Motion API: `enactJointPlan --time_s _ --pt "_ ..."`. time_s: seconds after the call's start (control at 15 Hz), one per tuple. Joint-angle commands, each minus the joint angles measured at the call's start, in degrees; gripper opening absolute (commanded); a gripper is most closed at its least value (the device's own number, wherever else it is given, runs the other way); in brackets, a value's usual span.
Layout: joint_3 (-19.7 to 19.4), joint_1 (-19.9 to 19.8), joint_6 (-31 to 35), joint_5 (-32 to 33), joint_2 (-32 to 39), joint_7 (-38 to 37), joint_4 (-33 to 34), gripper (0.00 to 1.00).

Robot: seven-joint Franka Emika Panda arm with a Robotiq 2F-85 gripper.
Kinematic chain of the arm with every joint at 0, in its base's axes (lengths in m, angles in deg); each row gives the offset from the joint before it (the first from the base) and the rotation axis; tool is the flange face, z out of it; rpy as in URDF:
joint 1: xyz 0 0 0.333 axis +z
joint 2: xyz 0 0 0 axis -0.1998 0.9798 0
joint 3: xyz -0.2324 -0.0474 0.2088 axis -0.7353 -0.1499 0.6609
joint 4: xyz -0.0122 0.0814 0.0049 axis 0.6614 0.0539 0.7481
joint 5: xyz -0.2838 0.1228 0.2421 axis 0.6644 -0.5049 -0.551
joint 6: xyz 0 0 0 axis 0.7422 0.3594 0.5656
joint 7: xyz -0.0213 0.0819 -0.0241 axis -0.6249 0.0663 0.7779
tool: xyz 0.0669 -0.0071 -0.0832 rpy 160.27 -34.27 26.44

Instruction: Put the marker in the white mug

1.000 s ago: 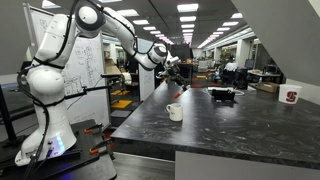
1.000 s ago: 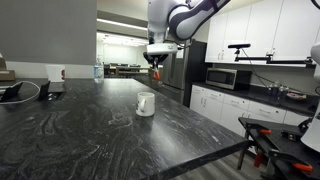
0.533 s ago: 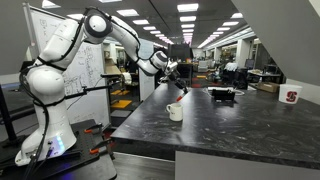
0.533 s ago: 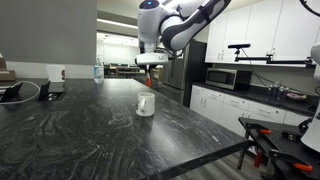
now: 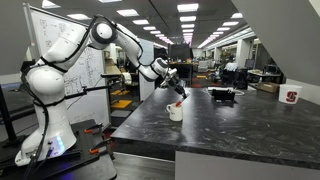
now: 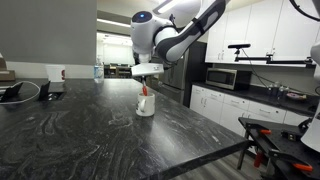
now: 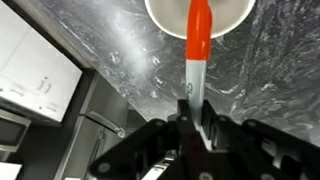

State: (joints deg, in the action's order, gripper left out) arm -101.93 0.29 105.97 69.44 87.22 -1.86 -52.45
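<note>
marker [image 7: 198, 40] clamped in gripper [image 7: 192, 118], tip at white mug [image 7: 228, 22] mouth, arm [image 5: 120, 38] stretched fwd, wrist pointing down.

A: In the wrist view the top edge cuts the mug [image 7: 226, 18]. We see only the lower part of its rim, and no handle.

B: Yes. The marker [image 7: 198, 45] reaches this same edge, so we cannot tell how deep its tip goes.

A: Its other end is hidden between the fingers [image 7: 211, 128] of the gripper [image 7: 195, 108], and the bottom edge cuts the gripper's body.

B: In both exterior views the marker [image 5: 180, 97] [image 6: 146, 91] is too small for us. It is only a red spot at the mug's top.

A: The dark thing [image 5: 222, 95] further along the table is also too small to name.
</note>
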Motion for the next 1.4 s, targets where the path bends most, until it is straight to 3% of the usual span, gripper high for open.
enactJointPlan --time_s 0.0,0.2,0.27,0.33,0.53,0.87,1.07,1.33 --pt "0.53 0.0 0.33 1.62 0.8 -2.39 0.13 0.04" --pt "1.3 0.12 0.31 1.07 1.13 -2.23 -0.38 0.06" --pt "1.64 0.03 0.53 0.79 1.11 -2.07 -0.56 0.43" --pt "1.78 0.1 0.37 0.77 1.05 -1.76 -0.67 0.44" --pt "2.5 -0.33 0.55 -0.09 0.39 -1.02 -1.01 0.66" --pt "8.48 -4.73 4.04 -13.73 -4.74 8.92 -4.48 1.0" --pt "11.39 -6.71 5.2 -25.11 -8.13 17.96 -7.04 1.0" --pt "13.62 -8.58 0.85 -38.52 -11.8 31.13 -9.04 1.0"
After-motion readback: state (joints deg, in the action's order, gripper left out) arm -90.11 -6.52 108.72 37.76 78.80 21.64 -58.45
